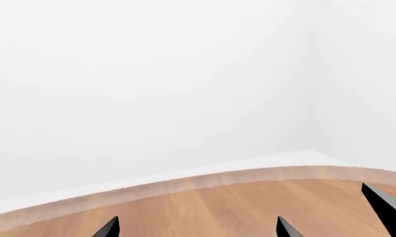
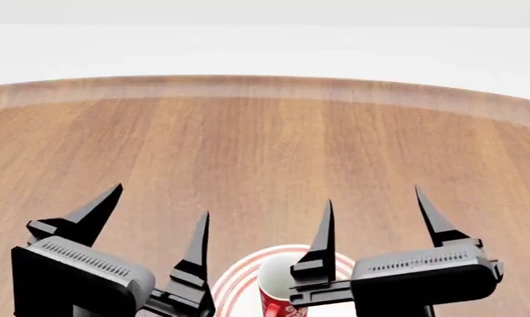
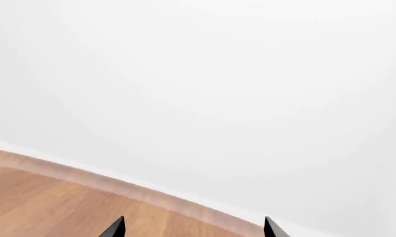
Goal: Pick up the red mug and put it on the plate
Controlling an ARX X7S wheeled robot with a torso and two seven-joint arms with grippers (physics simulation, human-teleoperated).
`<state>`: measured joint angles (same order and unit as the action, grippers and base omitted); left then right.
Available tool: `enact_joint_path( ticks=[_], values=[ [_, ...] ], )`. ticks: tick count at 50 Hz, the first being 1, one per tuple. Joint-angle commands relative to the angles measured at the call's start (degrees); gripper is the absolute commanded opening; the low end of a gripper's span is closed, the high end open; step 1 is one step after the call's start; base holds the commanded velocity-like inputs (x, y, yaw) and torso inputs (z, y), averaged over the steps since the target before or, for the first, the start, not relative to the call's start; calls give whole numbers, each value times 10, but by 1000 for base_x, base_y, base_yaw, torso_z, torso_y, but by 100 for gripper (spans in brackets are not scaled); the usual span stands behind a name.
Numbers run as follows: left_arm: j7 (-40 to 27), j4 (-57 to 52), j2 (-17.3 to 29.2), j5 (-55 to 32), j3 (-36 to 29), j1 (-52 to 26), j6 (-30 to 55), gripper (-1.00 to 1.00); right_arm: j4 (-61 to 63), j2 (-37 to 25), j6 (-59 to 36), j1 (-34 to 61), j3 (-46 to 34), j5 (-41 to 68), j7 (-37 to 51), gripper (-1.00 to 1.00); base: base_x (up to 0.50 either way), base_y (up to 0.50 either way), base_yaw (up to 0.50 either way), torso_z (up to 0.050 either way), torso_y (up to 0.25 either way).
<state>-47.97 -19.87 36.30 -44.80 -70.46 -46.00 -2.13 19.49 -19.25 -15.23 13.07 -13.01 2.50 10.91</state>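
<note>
Stretching away under the head camera, a round tabletop (image 2: 265,152) of warm, straight-grained wood planks is filling most of the scene, its paler curved edge meeting plain white walls and a light floor in an otherwise featureless simulated room. Near the bottom of that view, a small red mug with a white floral pattern and white inside (image 2: 277,295) is standing upright on a round white plate ringed with concentric red lines (image 2: 234,281), only the far arc of the plate showing. The right end effector (image 2: 373,221), a matte black, angular unit with a ribbed grey body and two tapering, blade-like fingers, is hovering above the mug, its inner finger crossing in front of the mug's rim; its jaws are standing wide apart and gripping nothing. The left end effector (image 2: 159,221), of the same build, is sitting just beside the plate, its fingers likewise spread wide and empty.

Each wrist camera is catching only the wood edge, the white wall and a pair of black fingertips; neither is showing the mug or the plate. The left wrist view is also taking in a corner of the room and a third dark point at its edge, which cannot be identified with certainty.
</note>
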Motion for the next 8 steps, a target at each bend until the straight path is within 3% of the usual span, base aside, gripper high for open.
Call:
enact_joint_path(
  ticks=[1,8],
  values=[
    [-10,11,1,9,14,7,-20,100,3,-3,5,0,-7,-6,2,100,0,0,0,0,0],
    [-7,20,0,6,20,6,-24,100,9,-4,3,-1,-7,-4,3,100,0,0,0,0,0]
  ],
)
